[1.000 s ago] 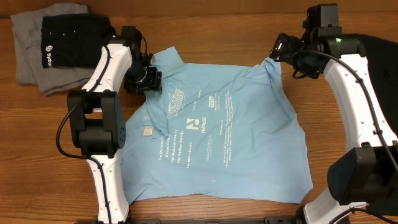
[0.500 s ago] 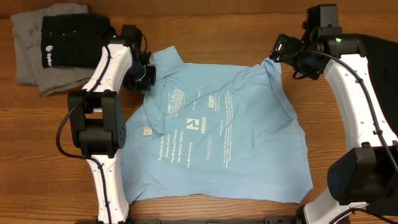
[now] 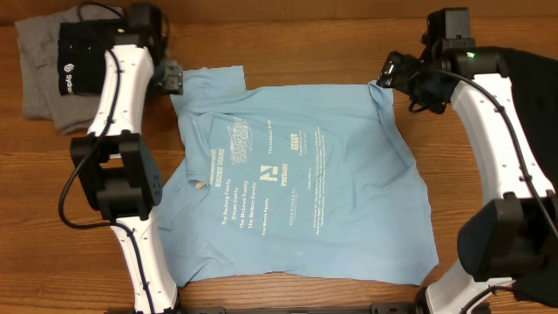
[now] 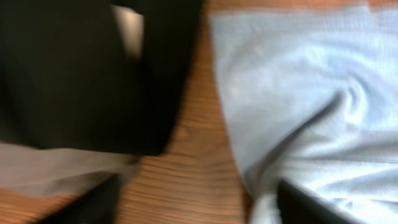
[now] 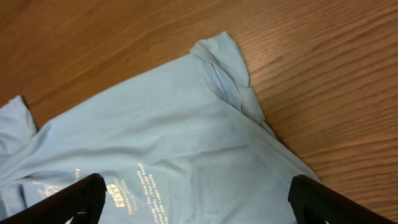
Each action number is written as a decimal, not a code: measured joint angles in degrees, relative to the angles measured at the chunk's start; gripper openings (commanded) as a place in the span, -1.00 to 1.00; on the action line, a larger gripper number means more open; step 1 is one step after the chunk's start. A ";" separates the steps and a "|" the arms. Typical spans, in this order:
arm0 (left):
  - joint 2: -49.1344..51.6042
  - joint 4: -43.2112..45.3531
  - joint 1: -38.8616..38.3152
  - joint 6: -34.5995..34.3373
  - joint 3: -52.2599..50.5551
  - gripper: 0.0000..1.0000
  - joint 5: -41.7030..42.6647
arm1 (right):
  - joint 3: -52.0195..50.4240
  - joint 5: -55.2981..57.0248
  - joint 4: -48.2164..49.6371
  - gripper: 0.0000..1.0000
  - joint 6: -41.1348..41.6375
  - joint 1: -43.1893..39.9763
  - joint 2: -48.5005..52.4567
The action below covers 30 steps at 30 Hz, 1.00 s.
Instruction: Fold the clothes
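A light blue T-shirt [image 3: 288, 183] with white print lies spread flat on the wooden table. My left gripper [image 3: 172, 83] is at its upper left sleeve. In the blurred left wrist view the left gripper [image 4: 199, 208] is open over bare wood, with the shirt's edge [image 4: 311, 93] by the right finger. My right gripper [image 3: 390, 70] hovers at the shirt's upper right sleeve. In the right wrist view the right gripper [image 5: 205, 199] is wide open above the shirt [image 5: 174, 124], holding nothing. The sleeve [image 5: 221, 62] lies just ahead.
A folded black garment [image 3: 96, 52] lies on a grey one [image 3: 39, 87] at the back left, close to my left gripper; both show in the left wrist view, black [image 4: 74, 74] and grey [image 4: 50, 171]. Dark cloth [image 3: 536, 78] lies at the right edge.
My left gripper moved up and to the left, drawing the shirt's left shoulder and sleeve out flatter, and it now stands open. The right arm barely moved.
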 measured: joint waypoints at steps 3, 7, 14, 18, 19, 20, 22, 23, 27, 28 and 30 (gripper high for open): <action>0.00 -3.30 0.31 -0.09 4.15 0.99 -0.39 | 0.00 -0.02 0.00 0.97 0.02 0.00 2.10; 0.00 -9.33 -0.70 -0.09 9.42 1.00 1.29 | 0.00 0.00 1.88 0.65 0.00 0.00 5.40; 0.00 -12.24 -4.20 -0.07 10.56 1.00 12.44 | -0.09 0.02 9.64 -0.07 0.07 0.00 11.80; 0.00 -10.99 -5.51 -0.09 8.87 1.00 14.82 | -0.11 0.02 12.87 0.25 -0.55 0.00 14.62; 0.00 -10.91 -5.75 -0.09 8.31 1.00 15.17 | -0.15 0.13 14.03 0.26 -1.01 0.00 15.26; 0.00 -10.73 -5.86 -0.09 7.80 1.00 15.41 | -0.15 0.15 14.93 0.25 -1.42 0.00 15.58; 0.00 -10.45 -5.86 -0.09 6.82 1.00 15.80 | -0.15 0.20 17.14 0.25 -2.86 0.00 16.11; 0.00 -10.36 -5.86 -0.09 6.40 1.00 15.85 | -0.15 0.24 17.84 0.25 -3.54 0.00 16.26; 0.00 -10.12 -5.79 -0.15 3.93 1.00 16.22 | -0.15 0.48 19.26 0.22 -5.49 0.00 17.29; 0.00 -10.08 -5.79 -0.15 3.56 1.00 16.24 | -0.15 0.59 19.47 0.21 -5.84 0.02 17.77; 0.00 -9.73 -5.81 -0.15 2.80 1.00 16.26 | -0.15 0.66 19.71 0.21 -6.43 0.00 19.10</action>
